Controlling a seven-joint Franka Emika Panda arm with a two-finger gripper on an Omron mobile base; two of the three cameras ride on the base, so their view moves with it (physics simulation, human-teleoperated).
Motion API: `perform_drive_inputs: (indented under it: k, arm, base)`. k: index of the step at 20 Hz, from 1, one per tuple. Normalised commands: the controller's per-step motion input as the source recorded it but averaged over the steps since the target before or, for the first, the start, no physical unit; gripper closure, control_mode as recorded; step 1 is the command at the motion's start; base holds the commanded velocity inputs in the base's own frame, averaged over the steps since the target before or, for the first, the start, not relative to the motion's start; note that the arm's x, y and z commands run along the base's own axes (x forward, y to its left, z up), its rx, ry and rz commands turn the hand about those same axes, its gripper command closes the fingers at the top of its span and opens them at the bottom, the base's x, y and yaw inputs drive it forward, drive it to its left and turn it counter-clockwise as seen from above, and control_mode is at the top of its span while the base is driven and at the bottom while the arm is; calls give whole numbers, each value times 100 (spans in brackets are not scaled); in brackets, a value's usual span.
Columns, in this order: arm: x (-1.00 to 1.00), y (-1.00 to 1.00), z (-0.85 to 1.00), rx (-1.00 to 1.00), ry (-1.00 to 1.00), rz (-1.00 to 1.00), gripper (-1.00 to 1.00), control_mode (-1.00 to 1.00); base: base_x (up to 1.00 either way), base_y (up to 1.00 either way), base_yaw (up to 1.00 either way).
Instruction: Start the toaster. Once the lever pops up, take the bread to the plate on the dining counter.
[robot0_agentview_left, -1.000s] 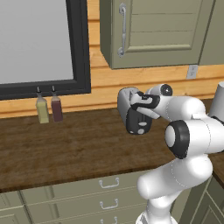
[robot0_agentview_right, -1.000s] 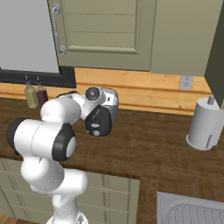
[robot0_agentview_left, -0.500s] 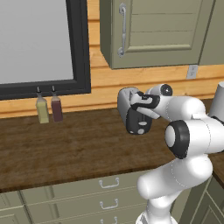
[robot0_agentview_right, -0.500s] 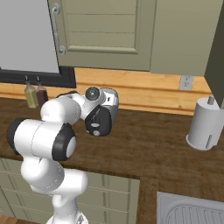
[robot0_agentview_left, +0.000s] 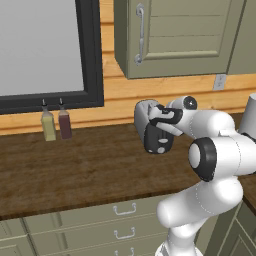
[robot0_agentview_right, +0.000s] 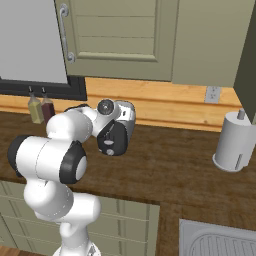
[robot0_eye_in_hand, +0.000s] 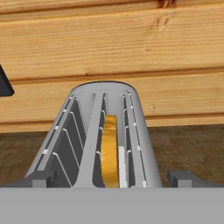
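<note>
The silver-grey toaster (robot0_agentview_left: 143, 116) stands on the wood worktop by the wall, its black end panel (robot0_agentview_right: 114, 138) facing the room. The lever (robot0_agentview_right: 111, 141) is a small knob on that panel. The bread (robot0_eye_in_hand: 110, 151), a tan slice, stands on edge in one of the toaster's (robot0_eye_in_hand: 105, 131) slots. My gripper (robot0_eye_in_hand: 113, 180) hovers open just above the toaster's near end, with one fingertip (robot0_eye_in_hand: 40, 179) on either side of it and nothing held. My hand (robot0_agentview_left: 167, 118) is over the panel end of the toaster. The plate and the dining counter are out of view.
Two small bottles (robot0_agentview_left: 49, 126) (robot0_agentview_left: 65, 124) stand by the wall under the dark window frame. A paper towel roll (robot0_agentview_right: 234, 142) stands at the right, and a sink (robot0_agentview_right: 220, 240) lies at the front right. Olive cabinets (robot0_agentview_left: 175, 37) hang above the toaster.
</note>
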Motion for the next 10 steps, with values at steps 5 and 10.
perform_drive_inputs:
  k: [5,10]
  arm:
    - [0,0,0,0,0,0,-100,-100]
    - [0,0,0,0,0,0,-100,-100]
  base:
    - [0,0,0]
    - [0,0,0]
